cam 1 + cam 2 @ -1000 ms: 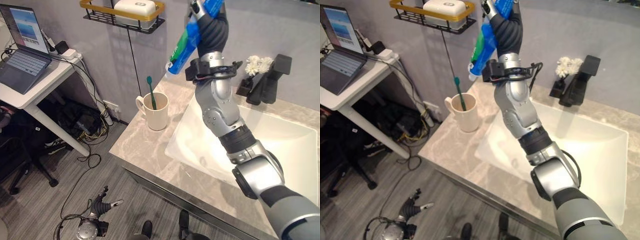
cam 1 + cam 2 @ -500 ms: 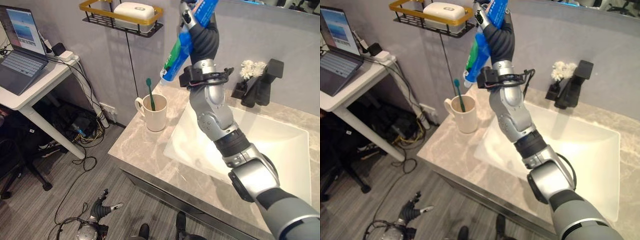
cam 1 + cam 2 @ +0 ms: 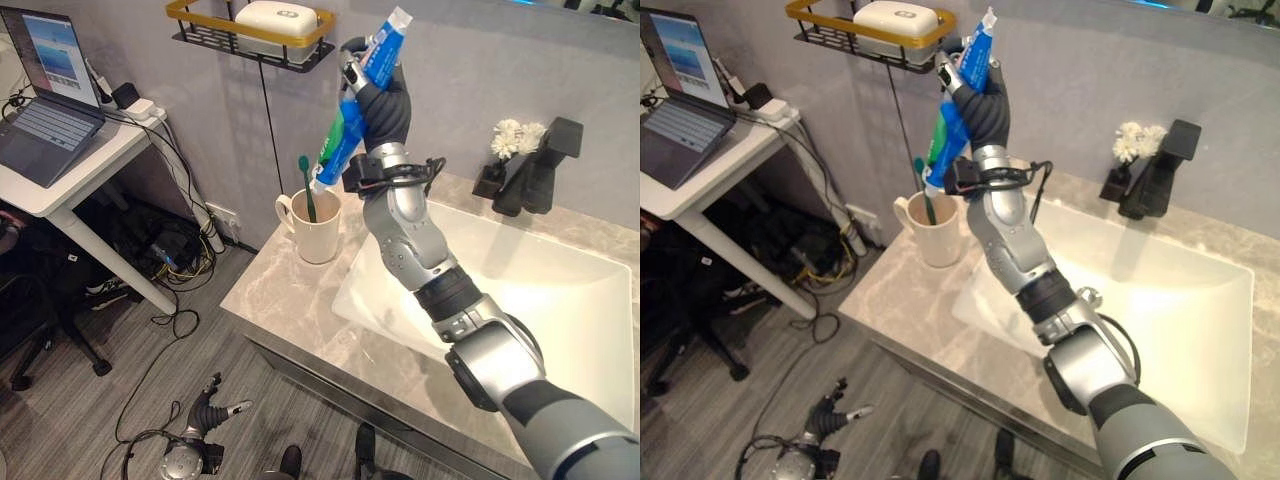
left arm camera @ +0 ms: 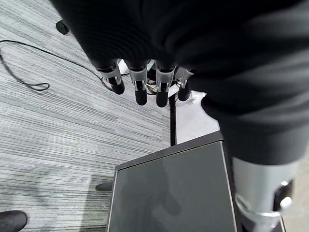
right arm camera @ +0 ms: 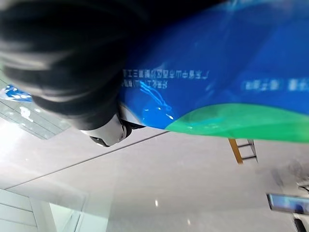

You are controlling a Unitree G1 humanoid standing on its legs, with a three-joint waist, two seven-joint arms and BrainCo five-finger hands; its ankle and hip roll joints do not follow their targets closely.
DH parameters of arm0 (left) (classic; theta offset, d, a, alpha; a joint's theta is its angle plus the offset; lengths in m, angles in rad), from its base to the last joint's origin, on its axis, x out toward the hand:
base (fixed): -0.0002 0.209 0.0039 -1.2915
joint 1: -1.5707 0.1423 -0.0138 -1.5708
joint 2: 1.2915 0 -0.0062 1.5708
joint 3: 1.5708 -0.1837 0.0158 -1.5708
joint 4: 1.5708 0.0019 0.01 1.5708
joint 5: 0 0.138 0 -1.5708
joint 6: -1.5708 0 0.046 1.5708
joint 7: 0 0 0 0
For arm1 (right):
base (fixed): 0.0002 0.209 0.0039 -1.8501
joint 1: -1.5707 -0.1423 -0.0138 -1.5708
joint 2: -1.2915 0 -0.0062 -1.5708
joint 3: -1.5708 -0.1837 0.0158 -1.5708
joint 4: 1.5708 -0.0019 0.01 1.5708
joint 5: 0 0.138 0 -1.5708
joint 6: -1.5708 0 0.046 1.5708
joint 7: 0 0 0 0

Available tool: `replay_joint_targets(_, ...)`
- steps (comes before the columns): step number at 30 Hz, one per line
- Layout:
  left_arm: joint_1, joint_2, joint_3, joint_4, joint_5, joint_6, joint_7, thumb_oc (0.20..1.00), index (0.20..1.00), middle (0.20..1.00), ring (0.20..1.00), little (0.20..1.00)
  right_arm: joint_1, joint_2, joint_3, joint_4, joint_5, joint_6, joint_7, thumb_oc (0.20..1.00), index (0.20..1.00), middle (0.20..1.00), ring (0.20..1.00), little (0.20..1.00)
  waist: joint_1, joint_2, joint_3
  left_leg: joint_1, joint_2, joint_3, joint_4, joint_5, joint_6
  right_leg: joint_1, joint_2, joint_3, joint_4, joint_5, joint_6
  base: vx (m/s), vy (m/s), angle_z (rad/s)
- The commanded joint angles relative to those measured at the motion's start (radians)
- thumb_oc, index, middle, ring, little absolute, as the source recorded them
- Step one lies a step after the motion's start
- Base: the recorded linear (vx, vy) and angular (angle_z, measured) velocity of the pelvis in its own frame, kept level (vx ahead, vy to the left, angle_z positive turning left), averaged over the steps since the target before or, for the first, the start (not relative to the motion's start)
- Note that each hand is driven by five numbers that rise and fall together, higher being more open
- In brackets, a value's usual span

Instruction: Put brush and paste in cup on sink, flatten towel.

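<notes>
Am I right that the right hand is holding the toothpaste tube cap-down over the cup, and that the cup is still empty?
Not quite: the cup is not empty. The left eye view shows a green toothbrush already standing in it. The rest holds: the right hand grips the toothpaste tube cap-down over the cup.

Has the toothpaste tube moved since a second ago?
Yes. The toothpaste tube, held in the right hand, has come down toward the cup; its cap end now sits just above the cup's rim.
</notes>
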Motion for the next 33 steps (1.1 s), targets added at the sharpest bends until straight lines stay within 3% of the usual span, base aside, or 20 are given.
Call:
replay_joint_targets(1, -0.051, 0.051, -0.008, 0.025, 0.032, -0.032, 0.026, 1.0, 1.0, 1.0, 1.0, 1.0, -0.131, 0.02, -0.021, -0.018, -0.032, -0.033, 0.023, 0.2, 0.2, 0.2, 0.2, 0.2, 0.002, -0.021, 0.026, 0.061, -0.072, 0.085, 0.003, -0.037, 0.057, 0.095, -0.051, 0.044, 0.022, -0.081, 0.083, 0.01, 0.03, -0.01)
replay_joint_targets(33, -0.078, 0.027, -0.009, 0.078, 0.017, -0.037, 0.05, 1.0, 1.0, 1.0, 1.0, 1.0, -0.122, 0.047, -0.002, -0.027, -0.058, -0.032, 0.019, 0.2, 0.2, 0.2, 0.2, 0.2, 0.008, -0.023, 0.039, 0.05, -0.076, 0.088, 0.003, -0.036, 0.059, 0.089, -0.052, 0.053, 0.014, -0.082, 0.083, 0.0, 0.0, 0.0)
